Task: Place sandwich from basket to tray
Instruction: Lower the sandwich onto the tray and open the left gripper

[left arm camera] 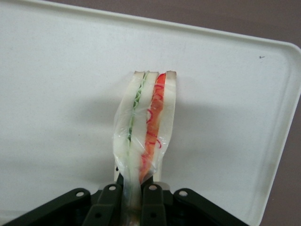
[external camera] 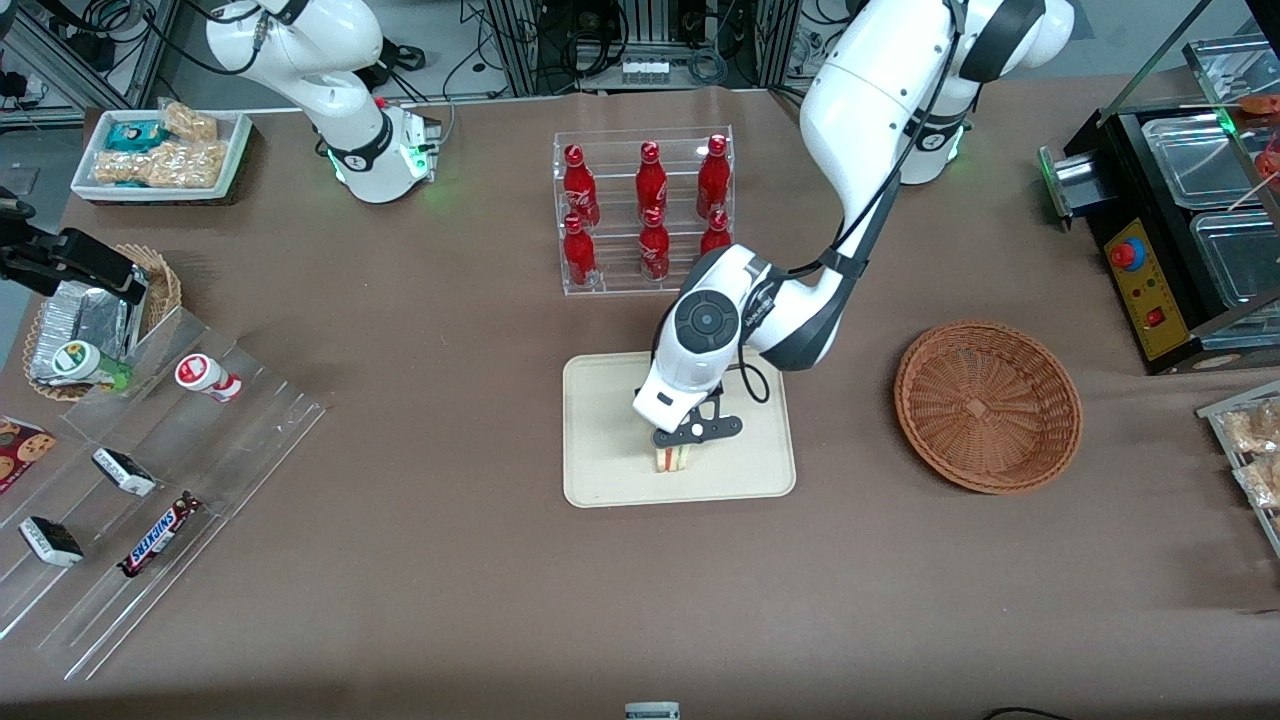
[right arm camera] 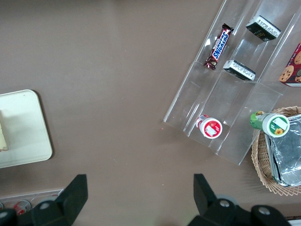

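Observation:
The sandwich [external camera: 672, 458] [left arm camera: 146, 125], a wrapped white-bread wedge with green and orange-red filling, stands on edge on the cream tray [external camera: 600, 470] [left arm camera: 56, 84]. My gripper [external camera: 680, 450] [left arm camera: 132, 202] is right above it, shut on the sandwich's wrapped top edge, with one finger [left arm camera: 153, 207] on each side of the wrap. The large brown wicker basket [external camera: 988, 404] lies beside the tray toward the working arm's end of the table, with nothing in it. The parked arm's wrist view catches the tray's rim [right arm camera: 44, 136] and a sliver of the sandwich [right arm camera: 2, 136].
A clear rack of red bottles [external camera: 648, 210] stands farther from the front camera than the tray. A clear stepped display with snack bars [external camera: 150, 500] and a small wicker basket of foil packets [external camera: 90, 320] lie toward the parked arm's end. A black appliance [external camera: 1180, 230] is past the large basket.

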Tool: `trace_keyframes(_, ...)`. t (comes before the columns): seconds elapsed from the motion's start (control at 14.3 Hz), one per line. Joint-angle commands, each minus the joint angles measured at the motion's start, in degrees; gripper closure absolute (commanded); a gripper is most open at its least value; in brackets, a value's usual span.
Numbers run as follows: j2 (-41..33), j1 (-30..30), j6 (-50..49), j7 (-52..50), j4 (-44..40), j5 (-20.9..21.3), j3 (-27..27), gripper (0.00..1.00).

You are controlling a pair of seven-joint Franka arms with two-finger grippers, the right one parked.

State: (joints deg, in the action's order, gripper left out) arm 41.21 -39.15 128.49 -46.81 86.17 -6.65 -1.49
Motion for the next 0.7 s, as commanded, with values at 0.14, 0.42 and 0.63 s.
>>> trace_keyframes(0.14,-2.1,-0.9,-1.1,-5.0,-1.2,-0.6,1.0,0.0)
trace_keyframes(0.42,-8.9,-0.4,-6.4,-4.6,-1.5,0.2,1.6,0.0)
trace_keyframes(0.63,-12.9,0.7,-12.1,-4.0,-1.6,3.6,2.5,0.0)
